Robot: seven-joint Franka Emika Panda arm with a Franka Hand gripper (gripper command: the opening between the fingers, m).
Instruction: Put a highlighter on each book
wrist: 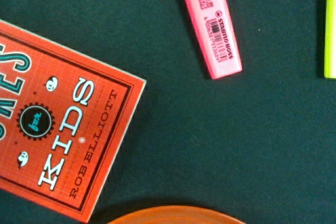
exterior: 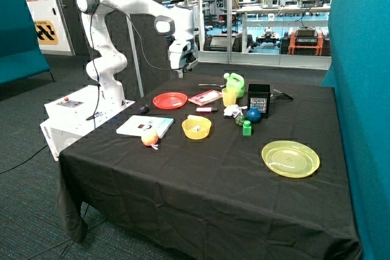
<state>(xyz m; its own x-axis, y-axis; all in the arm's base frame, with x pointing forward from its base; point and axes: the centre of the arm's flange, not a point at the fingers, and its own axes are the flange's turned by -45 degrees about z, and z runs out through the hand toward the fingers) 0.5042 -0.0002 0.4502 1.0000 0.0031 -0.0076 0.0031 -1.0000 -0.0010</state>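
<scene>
The small pink-red book lies flat near the table's far side, with nothing on it. A pink highlighter lies on the black cloth just beside that book, apart from it. The larger white book rests near the table edge closest to the robot base, its cover bare. A pale yellow highlighter lies at the far rim of the yellow bowl. My gripper hangs well above the cloth, over the red plate and the pink-red book; it does not show in the wrist view.
A red plate sits beside the pink-red book. Nearby are a yellow bowl, yellow cup, green jug, black box, blue ball, green block, yellow plate and a small black lump.
</scene>
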